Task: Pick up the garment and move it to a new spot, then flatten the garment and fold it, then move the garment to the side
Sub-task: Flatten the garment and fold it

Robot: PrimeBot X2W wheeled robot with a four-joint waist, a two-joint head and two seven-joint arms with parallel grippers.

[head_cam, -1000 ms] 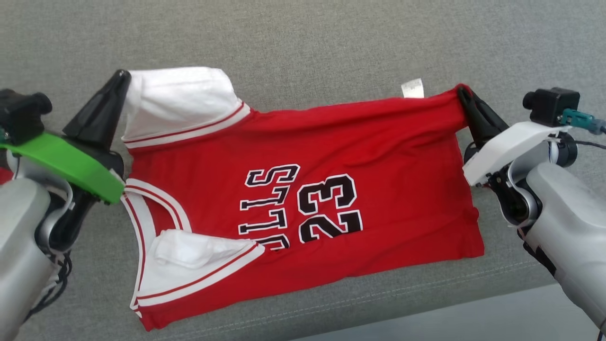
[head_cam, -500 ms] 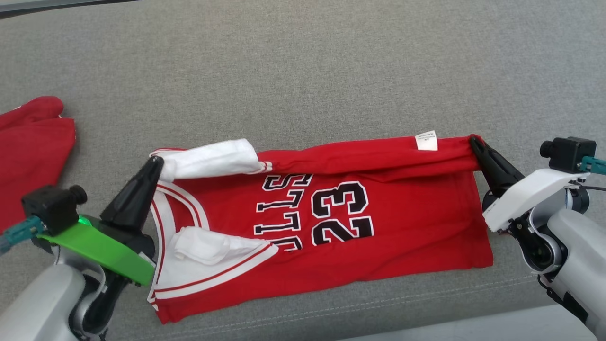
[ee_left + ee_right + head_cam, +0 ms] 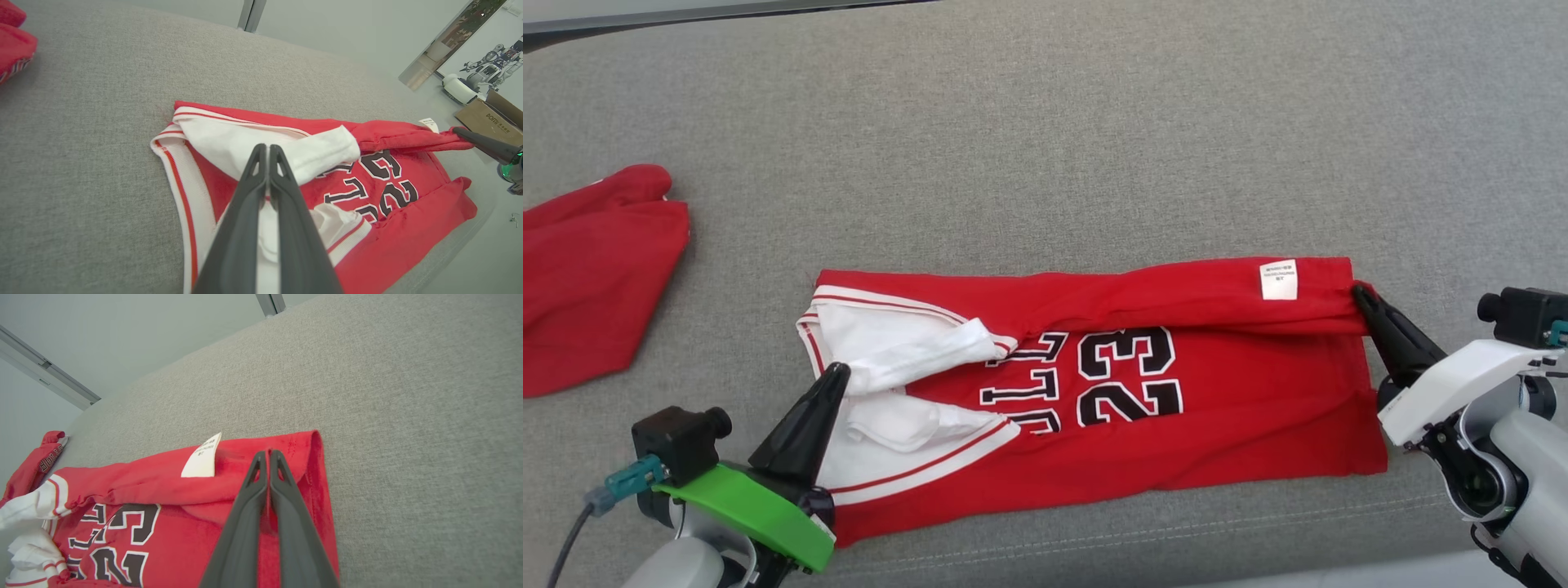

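**Jersey down flat, one long fold across it**

The jersey (image 3: 1217,392) lies on the grey cushion (image 3: 1045,147), neck end to the left and hem to the right; its far edge is folded over toward the robot, and the fold reaches the top of the number 23; a white tag (image 3: 1278,279) shows on that fold near the hem. The right gripper (image 3: 1360,290) is clamped on the fold's hem corner, red cloth drawn right up to its tips; the left gripper (image 3: 837,371) has its fingers pressed together, tips at the white armhole fabric, and I cannot tell whether any cloth is pinched there. A second red garment (image 3: 588,269) sits well apart at far left.
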